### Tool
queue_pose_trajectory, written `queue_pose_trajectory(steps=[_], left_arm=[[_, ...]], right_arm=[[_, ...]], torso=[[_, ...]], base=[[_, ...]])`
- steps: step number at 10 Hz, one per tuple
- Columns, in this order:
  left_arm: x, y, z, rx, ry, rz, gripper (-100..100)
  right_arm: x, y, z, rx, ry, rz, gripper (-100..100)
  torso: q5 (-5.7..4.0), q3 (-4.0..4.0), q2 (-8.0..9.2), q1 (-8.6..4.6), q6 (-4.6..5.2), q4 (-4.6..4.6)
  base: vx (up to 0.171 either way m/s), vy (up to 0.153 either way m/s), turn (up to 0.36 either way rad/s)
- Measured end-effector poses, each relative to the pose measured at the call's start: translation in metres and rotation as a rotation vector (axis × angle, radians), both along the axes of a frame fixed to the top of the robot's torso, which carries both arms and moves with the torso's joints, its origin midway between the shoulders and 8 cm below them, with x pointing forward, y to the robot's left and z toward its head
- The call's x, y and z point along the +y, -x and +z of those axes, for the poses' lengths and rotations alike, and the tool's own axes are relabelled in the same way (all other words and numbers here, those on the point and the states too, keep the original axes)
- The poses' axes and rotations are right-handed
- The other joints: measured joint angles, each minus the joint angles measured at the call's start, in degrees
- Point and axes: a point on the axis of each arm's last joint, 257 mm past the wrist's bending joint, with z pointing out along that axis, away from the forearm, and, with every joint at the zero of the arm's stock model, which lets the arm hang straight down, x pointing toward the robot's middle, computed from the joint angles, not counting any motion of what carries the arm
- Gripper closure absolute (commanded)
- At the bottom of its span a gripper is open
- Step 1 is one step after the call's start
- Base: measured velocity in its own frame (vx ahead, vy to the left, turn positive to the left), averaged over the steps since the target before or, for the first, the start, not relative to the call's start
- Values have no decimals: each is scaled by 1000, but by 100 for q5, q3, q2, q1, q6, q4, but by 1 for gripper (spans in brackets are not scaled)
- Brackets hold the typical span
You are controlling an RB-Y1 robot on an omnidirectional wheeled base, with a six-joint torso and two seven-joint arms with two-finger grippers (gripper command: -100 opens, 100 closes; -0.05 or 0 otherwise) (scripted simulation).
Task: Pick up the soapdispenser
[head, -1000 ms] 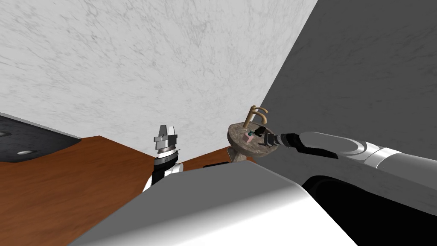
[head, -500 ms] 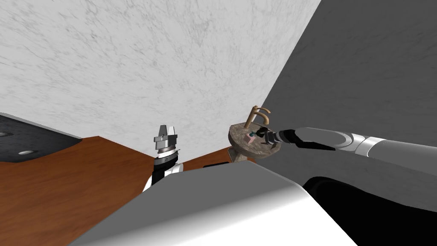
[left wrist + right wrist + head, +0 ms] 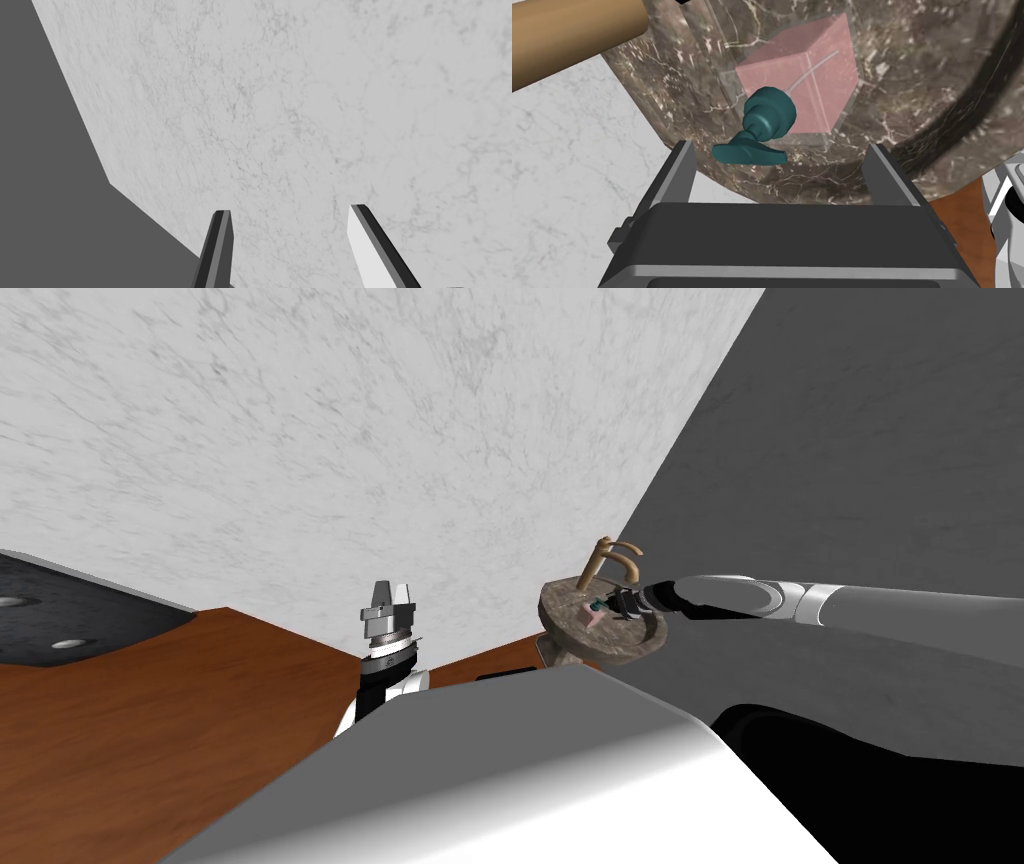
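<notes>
A white marbled wall (image 3: 350, 438) meets a plain grey wall (image 3: 860, 448) in a corner. Below them lies a brown wood-grain floor (image 3: 150, 718), with a dark slab (image 3: 60, 618) at its left edge.

A round sink (image 3: 610, 640) of brown marble stands on a pedestal in the corner, close to both walls. The right wrist view shows its veined top (image 3: 912, 75) from close by. The right arm (image 3: 800, 603) reaches nearly level from the right across to the sink. A tan faucet (image 3: 612, 556) rises from the sink's far edge. In the right wrist view its tan tube (image 3: 572, 35) crosses above the sink's edge.

The left gripper (image 3: 390, 593) points up in front of the white wall, well apart from the sink. In its wrist view it (image 3: 290, 210) is released, its two fingers spread wide.

The right gripper (image 3: 612, 604) is over the sink, just below the faucet's base. In its wrist view it (image 3: 780, 146) is released, and its fingers (image 3: 679, 170) stand wide apart with nothing pressed between them.

The dispenser (image 3: 590, 613) stands on the sink's top, just beside the right gripper's tips. Its body is a pale pink, see-through block (image 3: 807, 90). Its teal pump (image 3: 767, 120) faces the gripper. The pump's spout lies between the fingertips, nearer to one, and neither finger touches it.
</notes>
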Motion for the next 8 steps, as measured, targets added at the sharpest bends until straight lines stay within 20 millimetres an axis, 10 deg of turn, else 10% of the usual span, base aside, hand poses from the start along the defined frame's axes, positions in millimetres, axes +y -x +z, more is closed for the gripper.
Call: queue_pose_trajectory(steps=[1, 2, 3, 7, 8], left_arm=[[0, 0, 0, 0, 0, 0, 0], [0, 0, 0, 0, 0, 0, 0], [0, 0, 0, 0, 0, 0, 0], [0, 0, 0, 0, 0, 0, 0], [0, 0, 0, 0, 0, 0, 0]], right_arm=[[-1, -4, 1, 8, 29, 25, -100], [-1, -5, 1, 9, 31, 28, 0], [0, -5, 1, 8, 31, 28, -100], [-10, 12, -17, 10, 31, 8, -100], [-10, 12, -18, 8, 31, 8, 100]], torso=[[0, -2, -4, 3, -1, -1], [-1, 4, 7, -4, 2, 1], [-3, 10, 17, -9, 3, 4], [-4, 5, 8, -13, 2, 2], [-4, 8, 15, -13, 3, 3]], base=[[30, 18, 9], [6, 3, -1], [42, 11, 63], [39, 4, 42], [0, 0, 0]])
